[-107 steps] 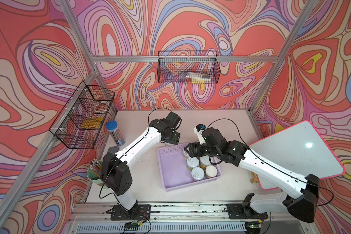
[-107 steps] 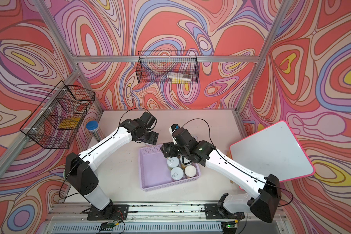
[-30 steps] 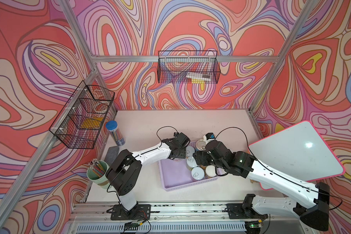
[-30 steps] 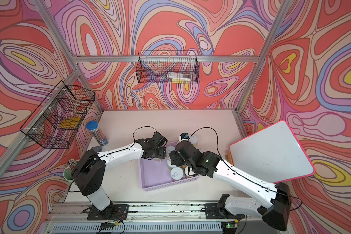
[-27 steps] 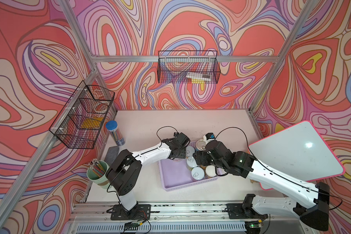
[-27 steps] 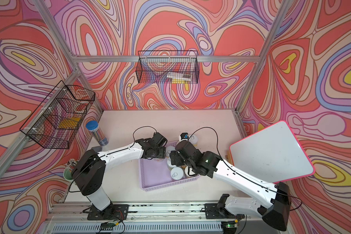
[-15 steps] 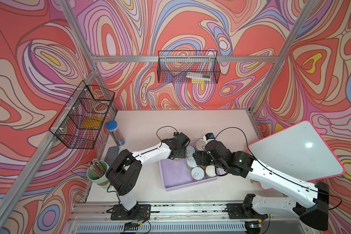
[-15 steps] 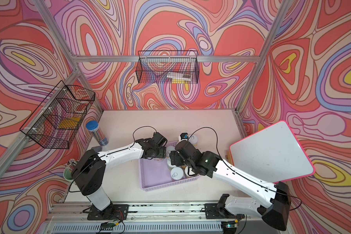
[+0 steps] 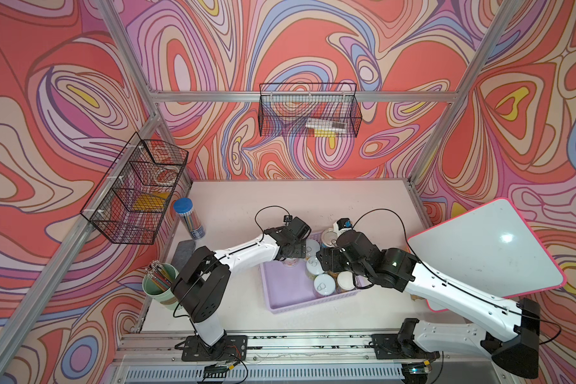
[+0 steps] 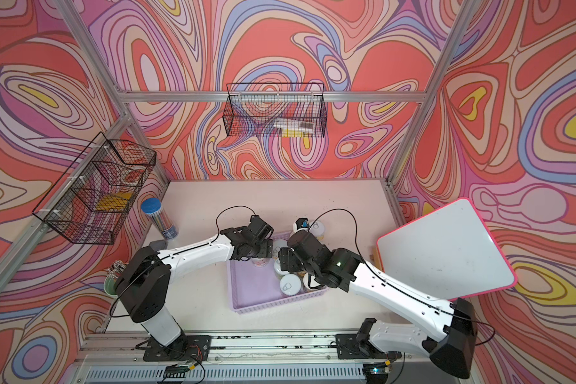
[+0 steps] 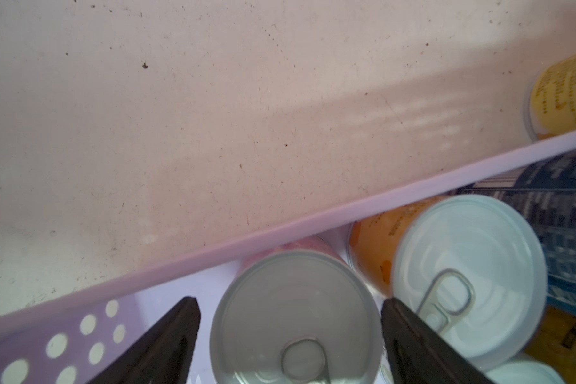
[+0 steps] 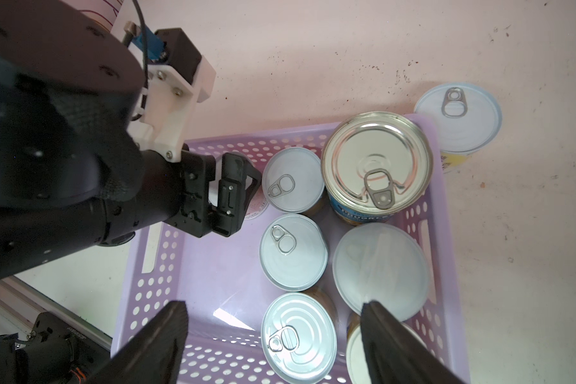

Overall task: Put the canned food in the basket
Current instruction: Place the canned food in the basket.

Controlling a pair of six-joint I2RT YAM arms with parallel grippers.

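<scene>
Nearest me, above the near end of the basket [image 12: 147,292], my right fingers [image 12: 389,339] are spread wide with nothing between them, hovering over cans [image 12: 298,335] that stand inside. Further in, against the basket's far wall, my left fingers [image 11: 409,339] flank the pink-labelled can [image 11: 295,316] with a sliver of gap on each side. I read it as let go and standing on the basket floor, so this is the release step. Next I should lift the left fingers straight up, since the orange-labelled can [image 11: 469,266] sits close beside one of them and could be clipped. Beyond the basket's far right corner, on the worktop [image 12: 313,50], a yellow-labelled can [image 12: 458,118] stands outside; it looks like the last to fetch. In both top views my left arm [image 9: 246,252] and right arm [image 9: 379,266] cover the basket's far half. In the right wrist view the pink-labelled can is mostly hidden under my left arm, and a half-seen can [image 12: 355,352] at the basket's near right corner is cut off.
</scene>
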